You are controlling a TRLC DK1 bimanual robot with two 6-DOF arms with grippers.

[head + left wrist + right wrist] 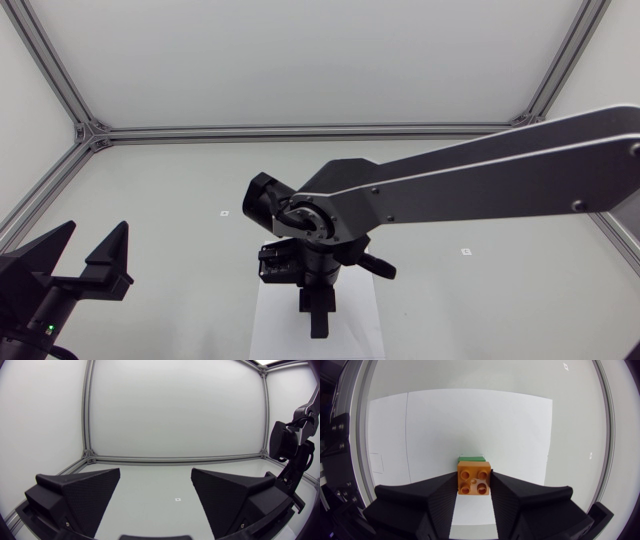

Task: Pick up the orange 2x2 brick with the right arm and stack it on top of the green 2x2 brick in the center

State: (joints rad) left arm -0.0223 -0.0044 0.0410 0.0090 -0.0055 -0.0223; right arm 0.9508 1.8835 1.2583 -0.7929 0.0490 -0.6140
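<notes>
In the right wrist view an orange 2x2 brick [474,479] sits studs-up between the fingers of my right gripper [474,491], which touch it on both sides. A green 2x2 brick [471,458] shows directly under it, only its far edge visible. Both rest over a white paper sheet [470,420]. In the head view my right arm reaches in to the centre, with its gripper [318,322] pointing down over the sheet [275,325] and hiding both bricks. My left gripper [90,262] stands open at the near left, nothing between its fingers [80,495].
The table is ringed by an aluminium frame [300,131] with white walls. Small markers lie on the tabletop [225,213] to either side of the sheet. My right arm [292,450] shows beside the left gripper in the left wrist view.
</notes>
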